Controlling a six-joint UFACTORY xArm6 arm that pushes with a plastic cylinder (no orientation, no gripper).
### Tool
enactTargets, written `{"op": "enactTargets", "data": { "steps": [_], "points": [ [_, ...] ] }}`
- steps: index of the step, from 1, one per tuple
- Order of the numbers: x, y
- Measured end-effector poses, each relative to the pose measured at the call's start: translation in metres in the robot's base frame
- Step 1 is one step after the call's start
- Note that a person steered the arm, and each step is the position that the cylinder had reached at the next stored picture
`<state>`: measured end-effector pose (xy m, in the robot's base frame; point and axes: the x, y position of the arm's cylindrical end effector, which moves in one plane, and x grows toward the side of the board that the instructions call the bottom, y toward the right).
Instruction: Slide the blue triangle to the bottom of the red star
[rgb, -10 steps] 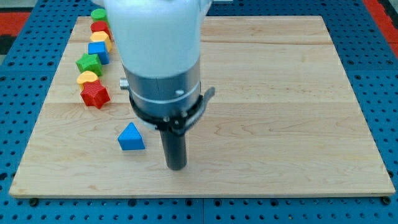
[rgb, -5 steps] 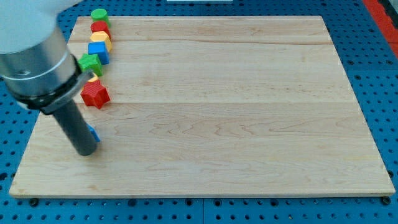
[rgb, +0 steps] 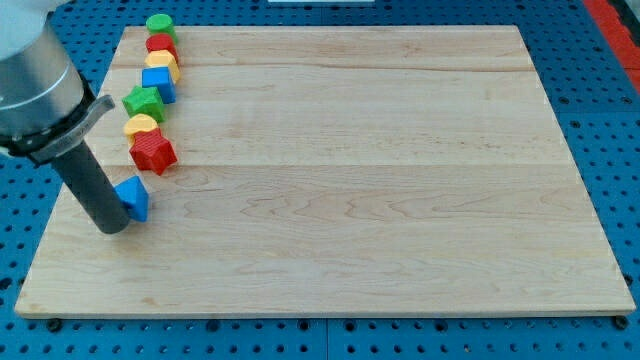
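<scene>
The blue triangle (rgb: 134, 197) lies near the board's left edge, just below the red star (rgb: 153, 152) with a small gap between them. My tip (rgb: 111, 226) rests on the board at the triangle's lower left, touching or nearly touching it. The rod and the arm above it hide the triangle's left side.
A column of blocks runs up the left side above the red star: a yellow block (rgb: 141, 125), a green star (rgb: 144, 102), a blue block (rgb: 159, 83), a yellow block (rgb: 161, 63), a red block (rgb: 160, 44) and a green block (rgb: 158, 24). The board's left edge (rgb: 62, 200) is close by.
The arm swung from the board's lower middle to the far left. The blue triangle slid left and up, from lower centre-left to just below the red star.
</scene>
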<state>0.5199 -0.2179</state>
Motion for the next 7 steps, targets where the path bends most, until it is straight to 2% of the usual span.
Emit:
{"op": "enactTargets", "data": {
  "steps": [1, 7],
  "points": [
    [-0.016, 0.0],
    [-0.028, 0.002]
  ]
}}
